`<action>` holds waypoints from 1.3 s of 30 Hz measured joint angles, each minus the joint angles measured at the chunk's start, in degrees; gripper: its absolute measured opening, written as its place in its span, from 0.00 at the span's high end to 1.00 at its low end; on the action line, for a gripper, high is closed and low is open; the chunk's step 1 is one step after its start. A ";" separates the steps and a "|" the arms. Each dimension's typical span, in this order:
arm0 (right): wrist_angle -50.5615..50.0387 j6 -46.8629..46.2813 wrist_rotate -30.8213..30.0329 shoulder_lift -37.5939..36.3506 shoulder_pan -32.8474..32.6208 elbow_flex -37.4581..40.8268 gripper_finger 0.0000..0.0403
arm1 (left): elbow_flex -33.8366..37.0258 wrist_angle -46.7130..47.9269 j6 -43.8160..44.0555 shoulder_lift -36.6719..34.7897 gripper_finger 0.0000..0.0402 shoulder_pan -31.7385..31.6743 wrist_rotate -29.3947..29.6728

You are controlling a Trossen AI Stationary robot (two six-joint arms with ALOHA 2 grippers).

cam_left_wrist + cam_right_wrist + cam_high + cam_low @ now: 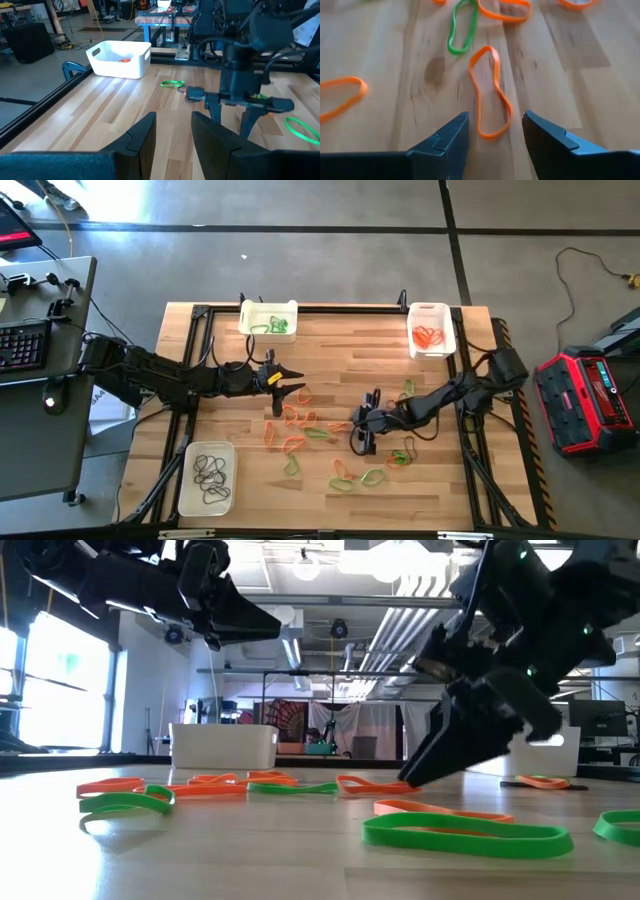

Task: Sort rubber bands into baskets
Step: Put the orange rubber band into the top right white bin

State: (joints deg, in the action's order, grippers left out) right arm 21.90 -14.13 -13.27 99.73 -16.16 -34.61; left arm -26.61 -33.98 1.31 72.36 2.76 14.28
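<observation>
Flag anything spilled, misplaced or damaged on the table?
Nothing damaged. Loose green and orange rubber bands lie scattered across the wooden table, not yet sorted. The three white plastic baskets hold one colour each: green, orange, dark. The open right gripper straddles one orange band.

We find no readable text, label, brand, number or sign in any view. Red case (583, 400) on floor right of worktop (330, 360): markings too small for us to read. Keyboard (22, 345) on side desk: key legends illegible. Room behind worktop in low view: we make out no legible signs.
</observation>
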 joint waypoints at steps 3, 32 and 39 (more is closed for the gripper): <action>1.46 0.17 0.04 1.92 0.02 0.00 0.63 | 0.00 0.44 -0.01 0.00 0.71 0.00 0.00; -44.71 -4.67 -31.63 -37.10 18.43 -0.46 1.00 | -0.02 4.26 4.56 0.02 0.71 0.04 -1.59; -56.85 -11.47 -33.80 -46.58 31.41 -0.48 1.00 | -0.02 3.77 4.33 0.02 0.71 -0.04 1.21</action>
State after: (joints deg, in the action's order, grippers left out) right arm -34.95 -25.59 -47.07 53.14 15.24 -35.09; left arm -26.63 -30.21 5.64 72.38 2.72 15.49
